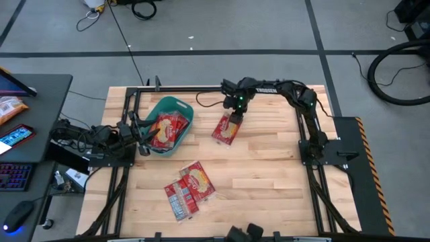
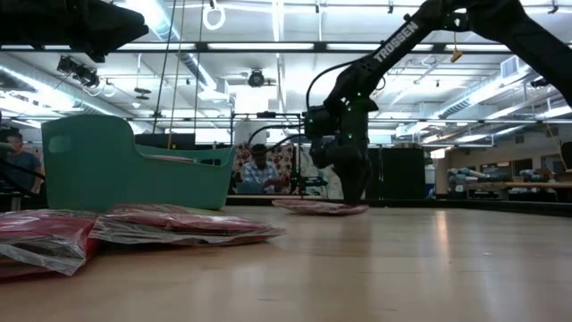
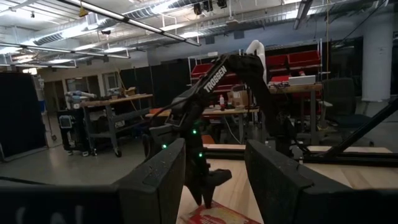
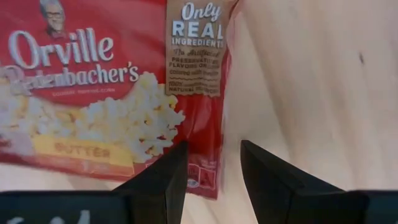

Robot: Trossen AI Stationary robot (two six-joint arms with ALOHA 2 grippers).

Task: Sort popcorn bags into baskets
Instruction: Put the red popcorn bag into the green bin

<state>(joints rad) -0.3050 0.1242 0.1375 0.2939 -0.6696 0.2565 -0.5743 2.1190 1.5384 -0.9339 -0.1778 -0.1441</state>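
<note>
From above we see the right gripper (image 1: pixel 236 115) set down at the far edge of a lone popcorn bag (image 1: pixel 226 129) lying flat on the table (image 1: pixel 269 168) just right of the teal basket (image 1: pixel 181 106). The right wrist view gives what the overhead cannot: the fingers (image 4: pixel 163 177) stand slightly apart with the bag's corner (image 4: pixel 112 93) in front of them and nothing gripped, and we read "Orville Redenbacher's", "BUTTER" and "Only REAL INGREDIENTS" on the wrapper. The overhead shows bags inside the basket (image 1: pixel 164 130) and a loose cluster of bags (image 1: pixel 190 188) nearer the front of the table. The left gripper (image 1: pixel 142 134) waits at the basket's left side; its wrist view shows its fingers (image 3: pixel 161 180) spread with nothing between them, and "TROSSEN" on the right arm (image 3: pixel 214 78) beyond.
</note>
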